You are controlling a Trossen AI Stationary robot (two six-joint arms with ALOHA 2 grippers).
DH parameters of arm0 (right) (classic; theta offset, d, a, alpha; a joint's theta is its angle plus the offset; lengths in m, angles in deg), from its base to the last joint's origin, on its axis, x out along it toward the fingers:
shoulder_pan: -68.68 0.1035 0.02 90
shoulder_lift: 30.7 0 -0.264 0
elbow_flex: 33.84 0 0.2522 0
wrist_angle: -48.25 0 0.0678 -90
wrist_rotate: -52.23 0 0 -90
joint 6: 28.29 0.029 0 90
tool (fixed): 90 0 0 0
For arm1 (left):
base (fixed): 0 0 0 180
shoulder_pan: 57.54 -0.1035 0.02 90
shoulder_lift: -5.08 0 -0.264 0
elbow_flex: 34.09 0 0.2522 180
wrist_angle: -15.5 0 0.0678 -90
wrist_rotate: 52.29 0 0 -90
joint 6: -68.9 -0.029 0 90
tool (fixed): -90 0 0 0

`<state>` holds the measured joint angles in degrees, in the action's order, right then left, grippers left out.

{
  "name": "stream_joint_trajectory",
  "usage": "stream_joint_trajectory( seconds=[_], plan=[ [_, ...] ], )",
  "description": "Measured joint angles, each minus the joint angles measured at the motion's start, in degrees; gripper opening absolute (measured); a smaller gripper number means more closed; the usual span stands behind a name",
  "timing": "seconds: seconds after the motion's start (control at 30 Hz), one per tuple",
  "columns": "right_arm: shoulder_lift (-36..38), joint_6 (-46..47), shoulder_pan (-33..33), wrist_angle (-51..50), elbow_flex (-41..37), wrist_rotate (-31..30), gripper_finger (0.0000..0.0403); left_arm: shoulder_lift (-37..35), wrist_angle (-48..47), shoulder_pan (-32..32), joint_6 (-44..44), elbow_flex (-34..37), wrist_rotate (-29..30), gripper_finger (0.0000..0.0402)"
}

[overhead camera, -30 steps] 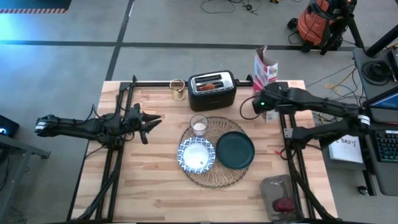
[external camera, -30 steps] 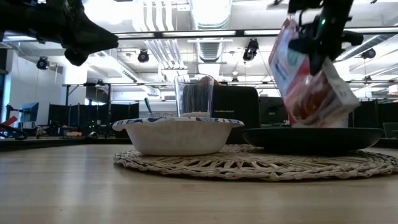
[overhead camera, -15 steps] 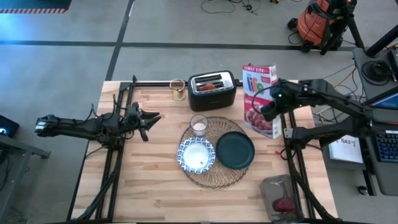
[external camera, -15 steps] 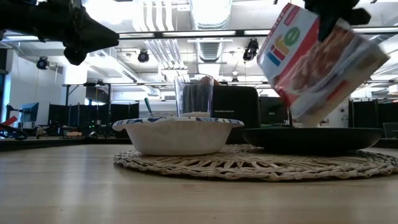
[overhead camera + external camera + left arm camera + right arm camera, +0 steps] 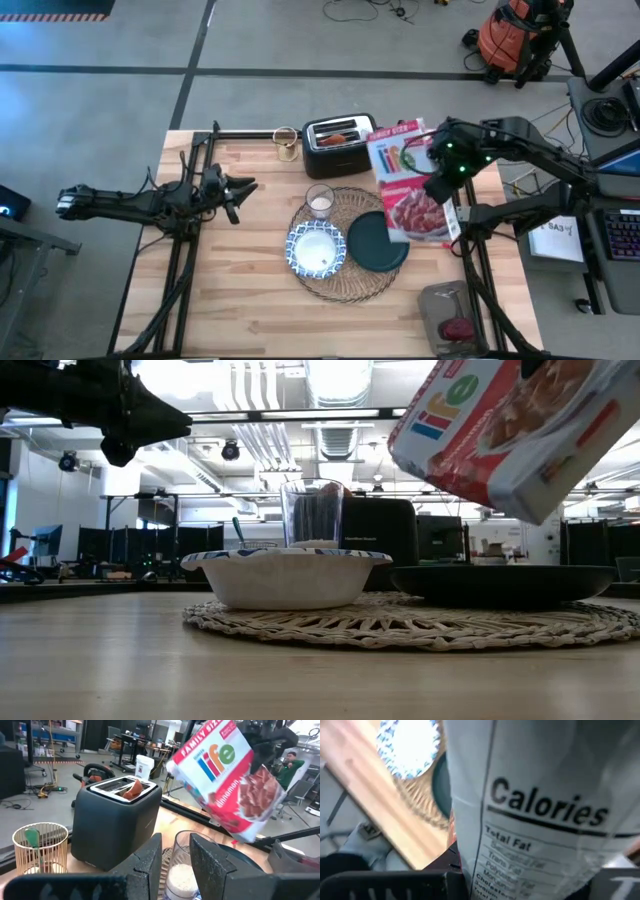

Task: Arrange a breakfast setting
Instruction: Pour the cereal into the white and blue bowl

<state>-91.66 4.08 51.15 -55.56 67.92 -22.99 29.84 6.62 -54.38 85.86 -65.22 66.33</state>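
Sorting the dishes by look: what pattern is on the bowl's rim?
Blue-and-white pattern on the bowl rim, clearest in the high view.

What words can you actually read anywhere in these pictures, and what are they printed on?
"FAMILY SIZE", "life" and "cinnamon": front of the cereal box held up by the right gripper, above the dark teal plate.
"Calories", "Total Fat": the box's side panel, in the right wrist view; the smaller lines below are faint but partly readable.
The small word above "life" is too blurred.
Toaster: no readable text.
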Motion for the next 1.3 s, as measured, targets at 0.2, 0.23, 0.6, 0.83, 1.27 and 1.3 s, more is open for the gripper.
stream_joint_trajectory(
  seconds=[0.2, 0.23, 0.6, 0.83, 1.27, 1.3],
  plan=[
    [-3.8, 0.6, 4.4, 0.1, 0.0, 6.4, 0.0083, -0.1, -0.2, 0.0, -1.4, 0.0, 0.0, 0.0083],
    [-4.3, 0.6, 5.4, 0.1, 0.0, 7.5, 0.0083, -0.1, -0.3, 0.0, -1.5, 0.0, 0.0, 0.0083],
    [-8.8, 7.4, 20.1, 0.1, 2.7, 10.9, 0.0083, -0.2, -1.8, 0.0, -1.4, 0.0, 2.4, 0.0083],
    [-11.7, 13.8, 28.4, 1.4, 3.7, 11.2, 0.0082, -0.2, -1.7, 0.0, -0.1, 0.0, 2.4, 0.0083],
    [-23.9, 16.2, 32.9, 7.8, 12.1, 19.9, 0.0081, -0.1, -1.7, 0.0, 0.1, 0.0, 2.5, 0.0083],
    [-25.1, 16.2, 32.9, 7.8, 13.3, 20.7, 0.0081, -0.1, -1.7, 0.0, 0.1, 0.0, 2.5, 0.0083]
  ],
)
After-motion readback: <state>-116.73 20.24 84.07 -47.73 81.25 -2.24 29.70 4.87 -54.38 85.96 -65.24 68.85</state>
